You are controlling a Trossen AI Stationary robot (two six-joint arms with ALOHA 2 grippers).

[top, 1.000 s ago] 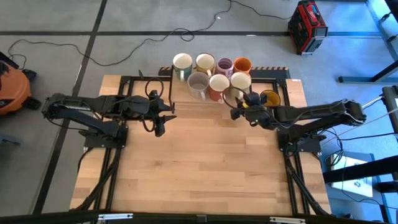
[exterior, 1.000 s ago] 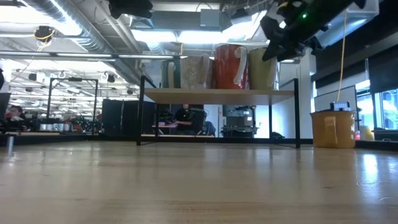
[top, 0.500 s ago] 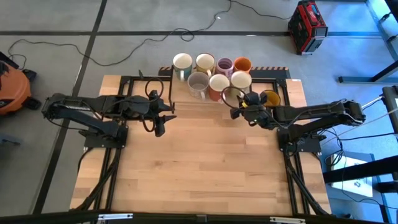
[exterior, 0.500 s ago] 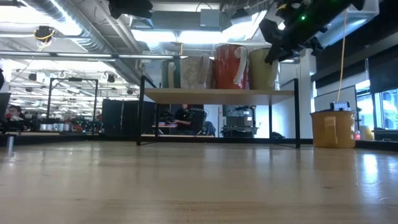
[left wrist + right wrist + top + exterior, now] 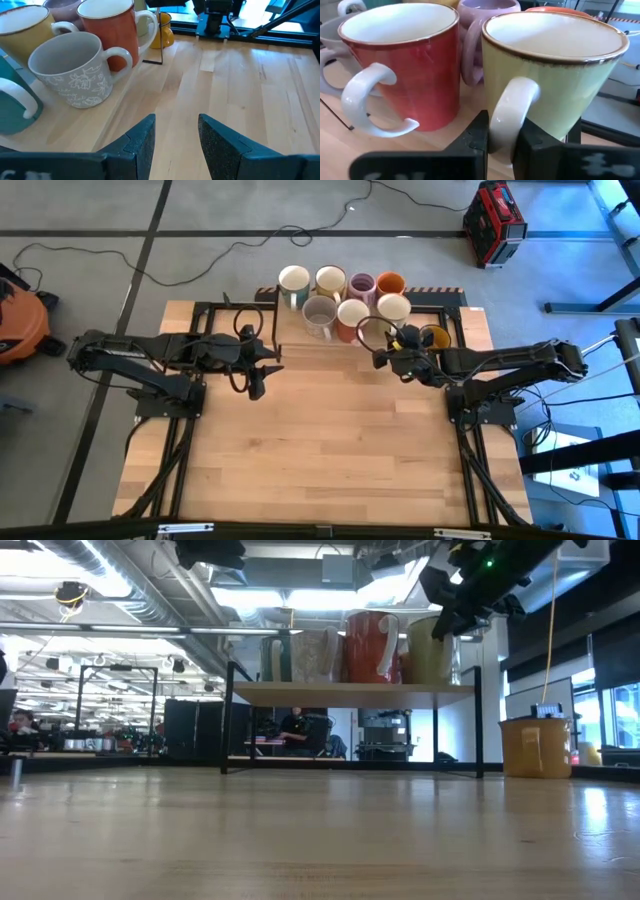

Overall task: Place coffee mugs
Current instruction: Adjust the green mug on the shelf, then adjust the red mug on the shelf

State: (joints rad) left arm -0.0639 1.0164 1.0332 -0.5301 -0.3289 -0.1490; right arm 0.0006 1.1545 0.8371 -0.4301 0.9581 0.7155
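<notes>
Several coffee mugs [image 5: 340, 295] stand crowded on a raised wooden shelf [image 5: 350, 690] at the table's far edge. My right gripper [image 5: 392, 340] is shut on the pale cream mug [image 5: 555, 65], at the group's near right. Beside it stand a red-orange mug [image 5: 415, 65] with a white inside and a purple mug [image 5: 480, 30]. A mustard yellow mug [image 5: 434, 337] stands to the right of my right gripper. My left gripper [image 5: 177, 125] hangs open left of the table's middle, apart from the grey mug [image 5: 75, 70]. My right gripper pinches the cream mug's white handle loop [image 5: 512, 110] between its two fingers, one on each flat side of the loop. The fingers come from the near side, slanting slightly down. The mug stands about upright, with its bottom [image 5: 430, 680] at the shelf top.
The shelf's black frame posts [image 5: 228, 720] stand at the far edge. The wooden table top [image 5: 320, 440] stretches bare toward the near edge. A red case [image 5: 493, 222] and cables lie on the floor beyond the table.
The cream mug has shifted a little toward the table's right on the shelf, away from the red-orange mug, with my right gripper at its handle. My left arm has kept still.
</notes>
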